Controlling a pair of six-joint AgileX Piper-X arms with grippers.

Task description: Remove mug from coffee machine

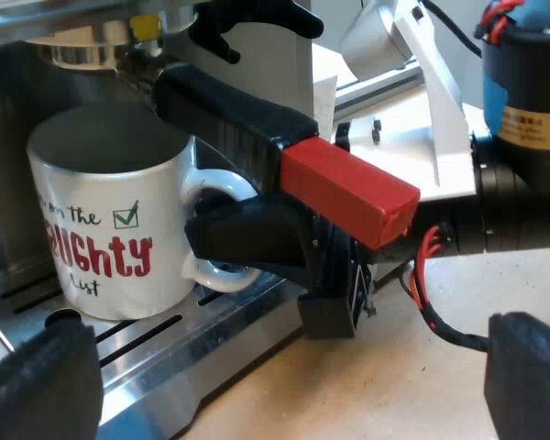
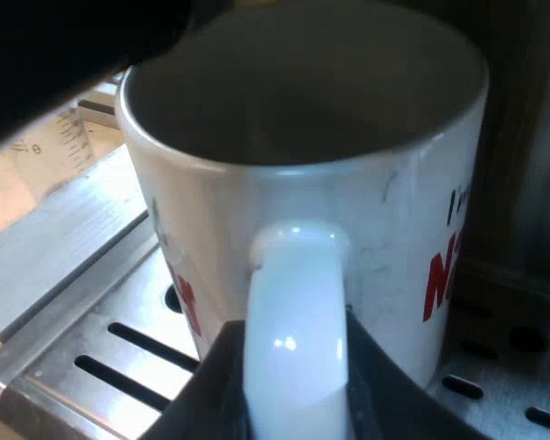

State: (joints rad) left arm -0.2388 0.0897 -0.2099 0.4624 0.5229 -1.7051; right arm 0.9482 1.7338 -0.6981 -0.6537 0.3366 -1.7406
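Note:
A white mug [image 1: 110, 229] with red lettering stands on the machine's slotted drip tray [image 1: 165, 344], under the metal holder. The holder's dark handle [image 1: 229, 119] is locked into the machine's front, and its red end [image 1: 348, 192] sticks out over the mug's handle. My right gripper [image 1: 247, 238] is at that handle. Seen from the right wrist, its fingers [image 2: 211, 390] press both sides of the white mug handle [image 2: 293, 321], so my right gripper [image 2: 293, 403] is shut on it. My left gripper [image 1: 284, 394] hangs back from the tray, open and holding nothing.
The machine's round metal brew head [image 1: 82, 46] sits just above the mug [image 2: 302, 119]. A measuring glass [image 2: 60, 147] with printed marks stands beside the drip tray [image 2: 101, 357]. The right arm's body [image 1: 522, 183] reaches in over the tan tabletop [image 1: 367, 385].

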